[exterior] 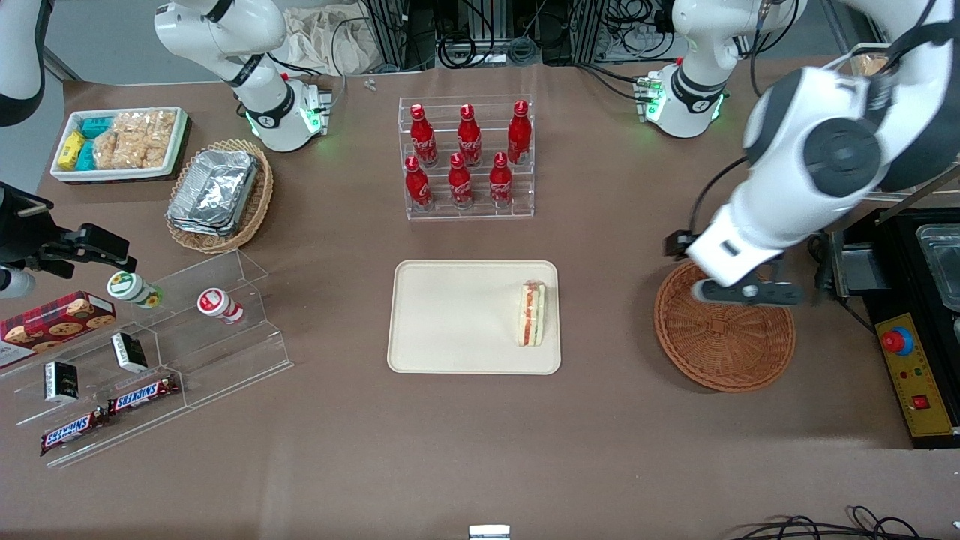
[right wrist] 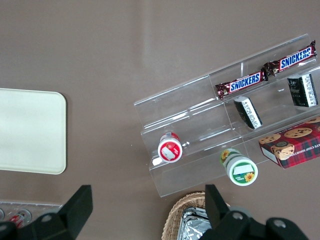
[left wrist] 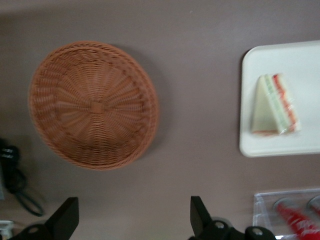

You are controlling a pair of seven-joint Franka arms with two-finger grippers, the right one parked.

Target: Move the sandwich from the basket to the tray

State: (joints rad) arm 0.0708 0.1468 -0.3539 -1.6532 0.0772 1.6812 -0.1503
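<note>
The sandwich (exterior: pixel 532 313), a pale bread wedge with red and green filling, lies on the cream tray (exterior: pixel 450 330) near the tray's edge toward the working arm's end. The wrist view shows the same sandwich (left wrist: pixel 275 106) on the tray (left wrist: pixel 300 65). The reddish-brown wicker basket (exterior: pixel 724 337) sits beside the tray and has nothing in it (left wrist: pixel 92 105). My left gripper (exterior: pixel 746 292) hangs above the basket's rim that is farther from the front camera. Seen from the wrist, the gripper (left wrist: pixel 132 205) is open, with only bare table between its fingers.
A clear rack of red bottles (exterior: pixel 469 157) stands farther from the front camera than the tray. A tan basket of foil containers (exterior: pixel 220 196), a white snack box (exterior: pixel 120 142) and a clear snack shelf (exterior: pixel 150 352) lie toward the parked arm's end. A black control box (exterior: pixel 907 367) stands beside the basket.
</note>
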